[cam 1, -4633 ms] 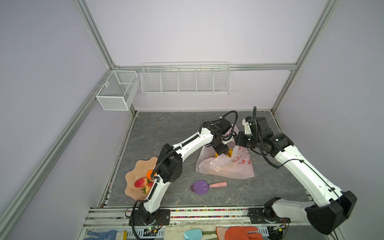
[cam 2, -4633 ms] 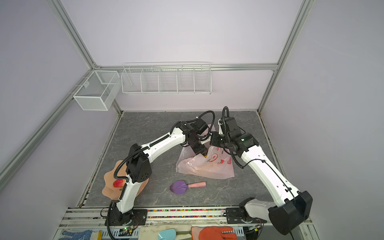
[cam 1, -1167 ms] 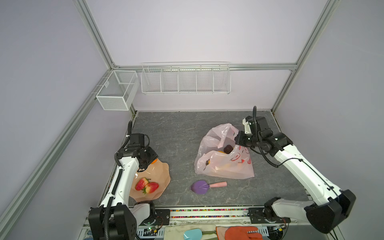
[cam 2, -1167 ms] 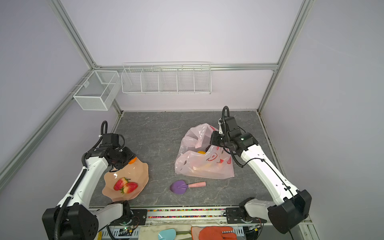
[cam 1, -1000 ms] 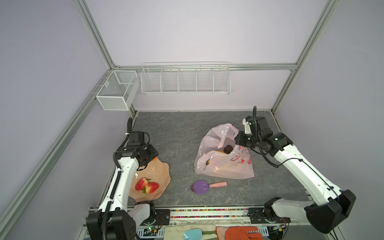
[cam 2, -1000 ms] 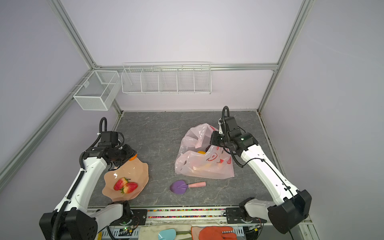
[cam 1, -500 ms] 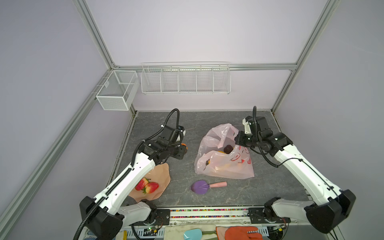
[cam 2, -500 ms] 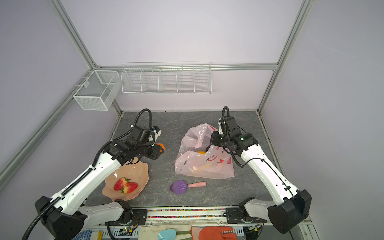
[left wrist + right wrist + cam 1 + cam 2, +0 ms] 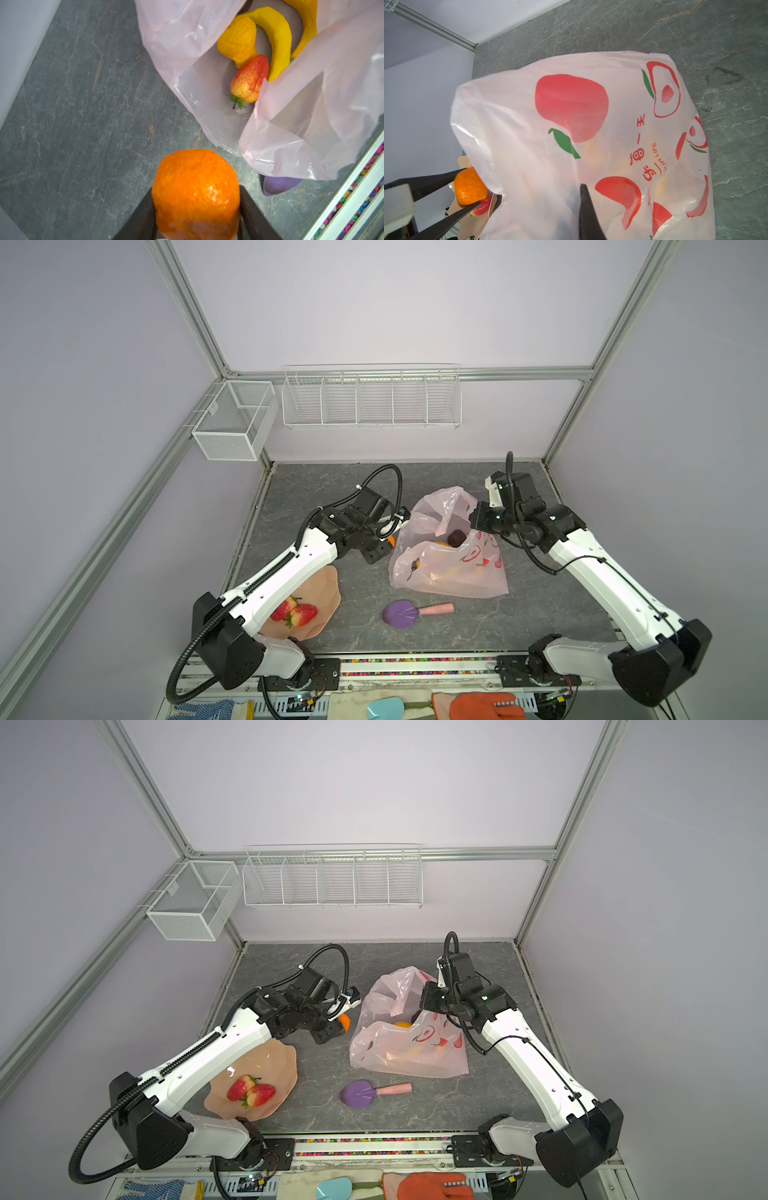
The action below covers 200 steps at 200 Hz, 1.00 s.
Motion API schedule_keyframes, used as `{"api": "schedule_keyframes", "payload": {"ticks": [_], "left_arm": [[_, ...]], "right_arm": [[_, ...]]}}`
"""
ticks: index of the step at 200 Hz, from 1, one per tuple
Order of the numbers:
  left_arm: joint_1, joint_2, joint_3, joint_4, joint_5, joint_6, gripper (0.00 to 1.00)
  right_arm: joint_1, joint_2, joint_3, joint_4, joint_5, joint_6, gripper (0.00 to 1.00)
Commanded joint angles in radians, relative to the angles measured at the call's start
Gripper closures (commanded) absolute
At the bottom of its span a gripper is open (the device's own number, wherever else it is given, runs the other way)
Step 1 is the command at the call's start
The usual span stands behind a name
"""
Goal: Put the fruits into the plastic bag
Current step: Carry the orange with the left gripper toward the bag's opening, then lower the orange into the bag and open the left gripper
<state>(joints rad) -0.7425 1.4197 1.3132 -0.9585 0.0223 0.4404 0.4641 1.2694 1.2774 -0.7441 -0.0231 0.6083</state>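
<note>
Orange fruit (image 9: 195, 195) carried up beside plastic bag (image 9: 291, 124), wedged between left fingers (image 9: 249, 218).

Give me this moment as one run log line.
left gripper: shut on orange fruit, near plastic bag mouth | right gripper: shut on plastic bag rim | bowl: two strawberries waiting

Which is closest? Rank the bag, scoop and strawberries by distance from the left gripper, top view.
1. The bag, immediately right of the left gripper and its orange.
2. The scoop, toward the front edge.
3. The strawberries, in the bowl at front left.
</note>
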Motion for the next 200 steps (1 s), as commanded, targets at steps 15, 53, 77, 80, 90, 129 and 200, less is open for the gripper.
{"api": "schedule_keyframes", "payload": {"ticks": [15,53,77,80,90,129,200], "left_arm": [[-0.03,0.077,0.052,-0.011,-0.014,0.134,0.89],[-0.04,0.145,0.067,0.03,-0.041,0.144,0.89],[-0.043,0.188,0.086,0.049,-0.074,0.159,0.89],[-0.043,0.194,0.093,0.048,-0.075,0.158,0.89],[-0.042,0.21,0.109,0.057,-0.074,0.156,0.89],[-0.085,0.288,0.198,0.059,-0.049,0.171,0.89],[-0.191,0.429,0.325,0.028,-0.015,0.149,0.89]], "right_arm": [[-0.007,0.01,0.027,-0.017,0.001,-0.009,0.94],[-0.006,0.008,0.027,-0.019,0.001,-0.012,0.94],[-0.006,0.01,0.026,-0.019,-0.002,-0.012,0.94],[-0.006,0.011,0.025,-0.017,-0.002,-0.012,0.94],[-0.006,0.011,0.023,-0.019,-0.005,-0.013,0.94],[-0.006,0.011,0.019,-0.017,-0.006,-0.011,0.94],[-0.007,0.012,0.02,-0.015,-0.006,-0.007,0.94]]}}
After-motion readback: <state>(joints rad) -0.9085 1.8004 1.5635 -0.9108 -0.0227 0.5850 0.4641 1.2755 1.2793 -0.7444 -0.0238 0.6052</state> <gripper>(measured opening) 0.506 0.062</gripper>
